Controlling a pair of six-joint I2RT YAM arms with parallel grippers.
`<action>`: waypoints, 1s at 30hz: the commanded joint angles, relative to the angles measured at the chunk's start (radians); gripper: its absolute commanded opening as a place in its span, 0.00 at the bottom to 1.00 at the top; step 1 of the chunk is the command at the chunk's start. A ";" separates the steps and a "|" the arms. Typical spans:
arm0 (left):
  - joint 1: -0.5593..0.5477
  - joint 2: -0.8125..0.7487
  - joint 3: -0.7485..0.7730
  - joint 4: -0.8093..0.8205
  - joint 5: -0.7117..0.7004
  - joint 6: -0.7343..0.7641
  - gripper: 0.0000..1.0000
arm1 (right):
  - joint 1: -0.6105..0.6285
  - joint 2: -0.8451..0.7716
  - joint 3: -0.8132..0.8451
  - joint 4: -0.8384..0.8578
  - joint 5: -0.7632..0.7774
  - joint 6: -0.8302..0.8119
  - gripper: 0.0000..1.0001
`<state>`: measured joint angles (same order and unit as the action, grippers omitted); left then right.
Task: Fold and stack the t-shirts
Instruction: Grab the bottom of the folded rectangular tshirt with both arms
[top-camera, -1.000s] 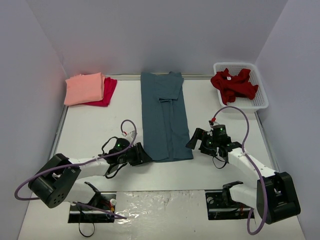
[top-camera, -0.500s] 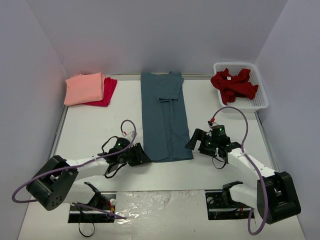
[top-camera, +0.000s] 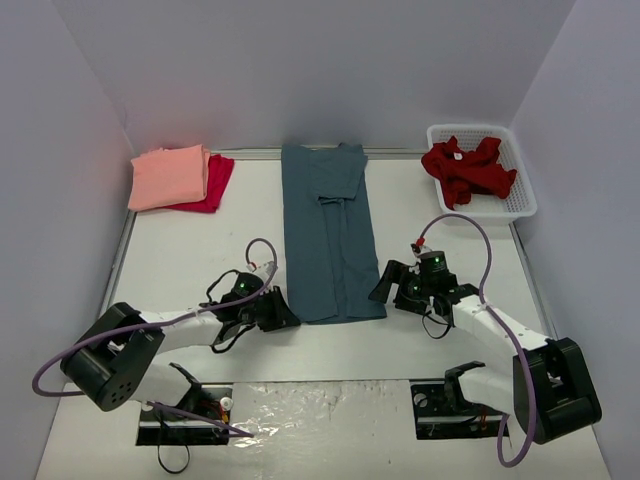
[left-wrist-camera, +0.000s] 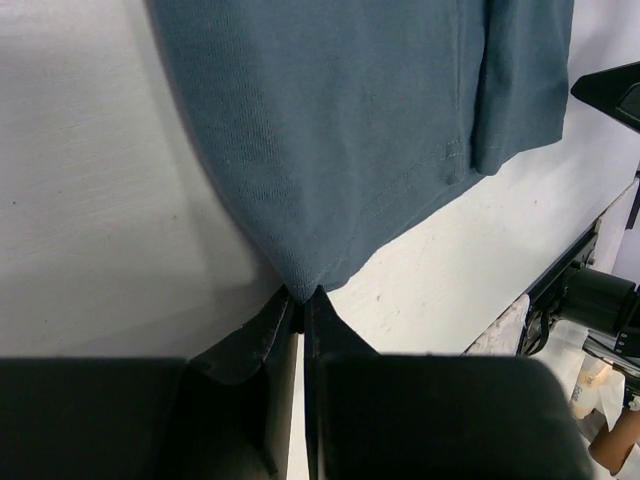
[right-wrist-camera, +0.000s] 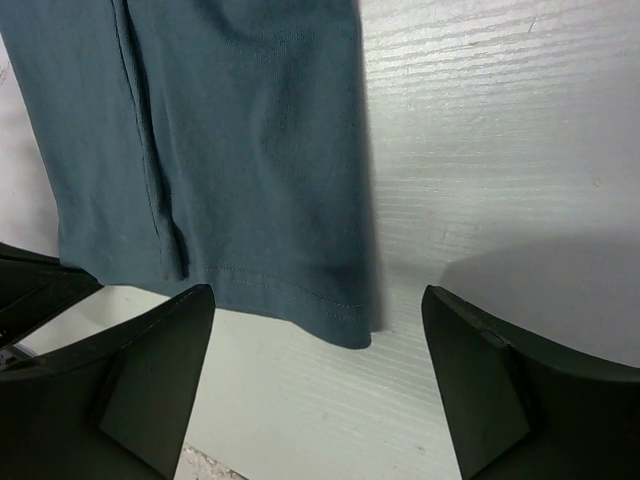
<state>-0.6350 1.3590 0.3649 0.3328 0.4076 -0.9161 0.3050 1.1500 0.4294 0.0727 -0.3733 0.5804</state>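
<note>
The slate-blue t-shirt (top-camera: 325, 235) lies mid-table, folded lengthwise into a long strip. My left gripper (top-camera: 289, 320) is at its near left corner, shut on it. The left wrist view shows that corner (left-wrist-camera: 300, 270) pinched between the closed tips of the left gripper (left-wrist-camera: 302, 296). My right gripper (top-camera: 386, 286) stands open at the near right corner. In the right wrist view the hem corner (right-wrist-camera: 340, 320) lies flat on the table between the right gripper's (right-wrist-camera: 318, 305) spread fingers, touching neither. A folded salmon-pink t-shirt (top-camera: 168, 177) lies on a crimson one (top-camera: 216, 182) at the back left.
A white lattice basket (top-camera: 524, 206) at the back right holds a crumpled dark red t-shirt (top-camera: 468, 168). Walls close the table on the left, back and right. Both arm bases sit at the near edge.
The left gripper has shut on the blue shirt's near left corner. The right gripper has edged left toward the near right corner, its jaws a little narrower.
</note>
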 joint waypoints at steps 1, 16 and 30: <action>-0.006 0.048 -0.012 -0.156 -0.052 0.060 0.03 | 0.011 0.005 -0.009 0.010 -0.006 0.013 0.80; -0.006 0.035 0.019 -0.221 -0.061 0.097 0.03 | 0.036 0.016 -0.024 0.009 0.004 0.041 0.57; -0.006 0.020 0.032 -0.256 -0.084 0.112 0.02 | 0.088 0.010 -0.040 -0.025 0.093 0.101 0.40</action>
<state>-0.6357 1.3575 0.4110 0.2401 0.4026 -0.8562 0.3798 1.1595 0.4000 0.0769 -0.3252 0.6579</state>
